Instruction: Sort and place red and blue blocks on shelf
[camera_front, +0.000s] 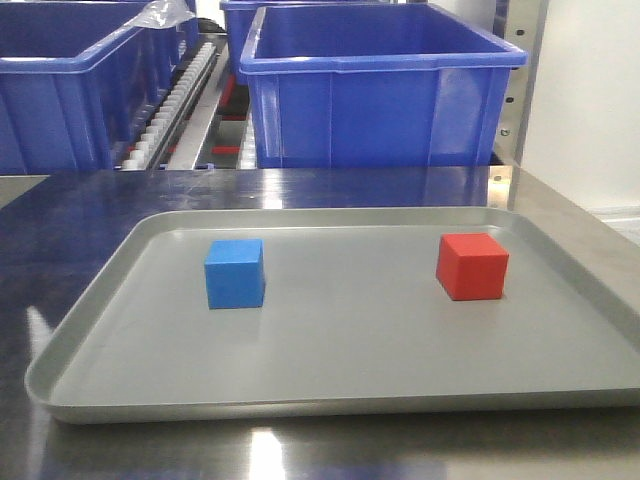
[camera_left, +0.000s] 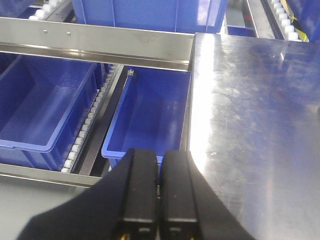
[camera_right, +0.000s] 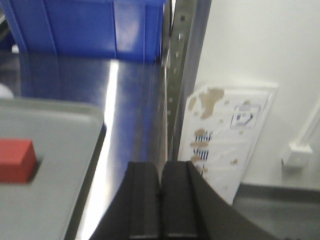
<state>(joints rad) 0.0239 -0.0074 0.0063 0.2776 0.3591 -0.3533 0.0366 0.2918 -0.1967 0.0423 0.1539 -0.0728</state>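
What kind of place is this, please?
Probably a warehouse or factory picking station: a steel rack with roller tracks holds large blue bins, beside a steel tabletop carrying a grey tray.

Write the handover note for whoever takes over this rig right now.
Left tool: shut, empty, above the blue plastic bins on the steel roller shelf.
Right tool: shut, empty, to the right of the shallow grey metal tray.
Small blue cube and small red cube: both on the tray, apart, blue on the left, red on the right.
Done: nothing placed yet.
Left: pick up both cubes and sort them onto the shelf.
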